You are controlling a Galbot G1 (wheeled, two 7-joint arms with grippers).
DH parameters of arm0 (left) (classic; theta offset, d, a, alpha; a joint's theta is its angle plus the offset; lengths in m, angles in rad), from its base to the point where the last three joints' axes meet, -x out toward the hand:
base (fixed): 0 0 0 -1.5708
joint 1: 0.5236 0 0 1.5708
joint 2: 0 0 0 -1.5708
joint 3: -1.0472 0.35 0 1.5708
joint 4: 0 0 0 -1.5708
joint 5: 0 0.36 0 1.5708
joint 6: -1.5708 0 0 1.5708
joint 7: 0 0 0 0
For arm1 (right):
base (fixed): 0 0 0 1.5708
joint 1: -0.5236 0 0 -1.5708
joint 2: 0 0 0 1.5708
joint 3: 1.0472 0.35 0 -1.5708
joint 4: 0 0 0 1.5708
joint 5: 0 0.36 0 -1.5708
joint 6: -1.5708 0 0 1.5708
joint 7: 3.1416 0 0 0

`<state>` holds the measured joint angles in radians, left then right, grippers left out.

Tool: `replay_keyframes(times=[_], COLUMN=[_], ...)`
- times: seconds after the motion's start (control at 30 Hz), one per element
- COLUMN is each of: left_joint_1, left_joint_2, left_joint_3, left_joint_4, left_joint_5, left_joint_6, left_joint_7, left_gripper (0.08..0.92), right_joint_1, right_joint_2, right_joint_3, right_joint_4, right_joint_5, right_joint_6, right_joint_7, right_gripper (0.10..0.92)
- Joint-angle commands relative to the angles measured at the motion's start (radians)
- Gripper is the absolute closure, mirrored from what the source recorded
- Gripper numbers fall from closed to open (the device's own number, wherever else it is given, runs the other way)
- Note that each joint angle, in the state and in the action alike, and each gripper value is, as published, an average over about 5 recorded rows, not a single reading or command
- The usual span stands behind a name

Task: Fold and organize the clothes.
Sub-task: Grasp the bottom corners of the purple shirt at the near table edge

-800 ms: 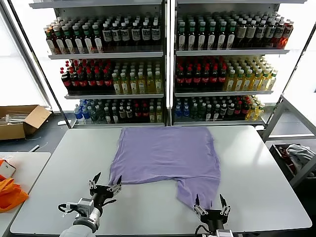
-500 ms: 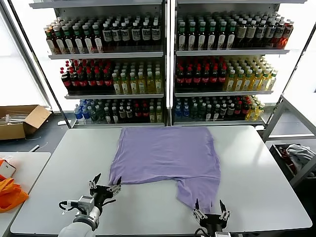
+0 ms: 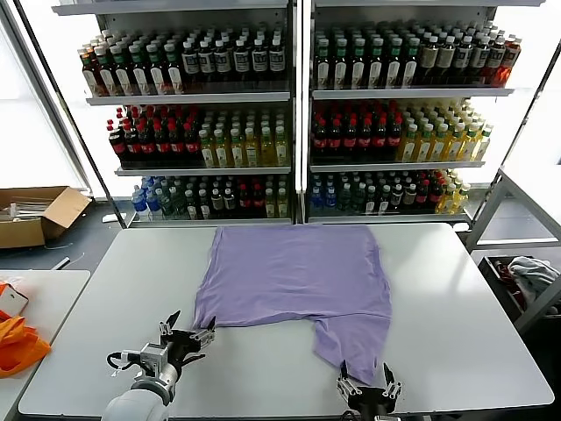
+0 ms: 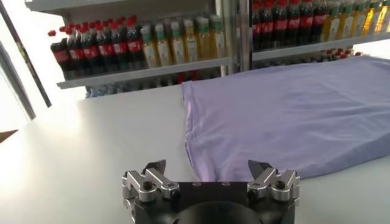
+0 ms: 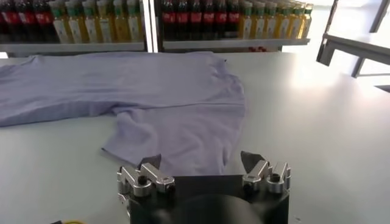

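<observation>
On my left side, the left claw [image 3: 187,338] sits low over the table [image 3: 456,298], its two fingers spread as wide as they go and holding nothing. The shirt [image 3: 298,276] lies flat just ahead of it, and the shirt's near left corner is just past the fingertips and a little toward my right finger. From the left wrist view I see the hem edge [image 4: 201,173] running between the fingers, thin and flat on the tabletop. My worry here is that if I close from this height I pinch air, or scrape the tips on the table and push the hem away instead of catching it.

Over on the right, the right claw [image 3: 367,386] is also wide open and empty, near the table's front edge. A loose flap [image 5: 173,143] of the shirt hangs down toward it, its tip just in front of the fingers. This flap looks like a sleeve or folded layer, though I cannot tell how many layers. If I grab only one, the fold will drag crooked. If both sides lift unevenly, the cloth will likely bunch in the middle.
</observation>
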<state>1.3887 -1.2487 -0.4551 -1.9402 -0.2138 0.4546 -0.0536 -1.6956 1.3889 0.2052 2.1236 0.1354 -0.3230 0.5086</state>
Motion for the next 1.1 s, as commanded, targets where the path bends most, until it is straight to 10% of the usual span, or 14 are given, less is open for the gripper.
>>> replay_keyframes(times=[0.03,0.3,1.1], left_joint_1=[0.000,0.010,0.033], left_joint_2=[0.006,0.012,-0.028], left_joint_3=[0.008,0.014,0.057], left_joint_4=[0.011,0.021,0.000], left_joint_5=[-0.035,-0.055,-0.050], left_joint_6=[0.011,0.017,0.008], left_joint_7=[-0.001,0.000,-0.005], left_gripper=[0.177,0.247,0.900], right_joint_1=[0.000,-0.008,-0.005], right_joint_2=[0.002,0.002,-0.009], right_joint_3=[-0.001,-0.005,0.004], right_joint_4=[-0.004,-0.012,-0.015], right_joint_5=[0.004,-0.003,-0.115], right_joint_6=[0.000,0.002,0.103], right_joint_7=[0.005,0.008,-0.063], right_gripper=[0.203,0.255,0.913])
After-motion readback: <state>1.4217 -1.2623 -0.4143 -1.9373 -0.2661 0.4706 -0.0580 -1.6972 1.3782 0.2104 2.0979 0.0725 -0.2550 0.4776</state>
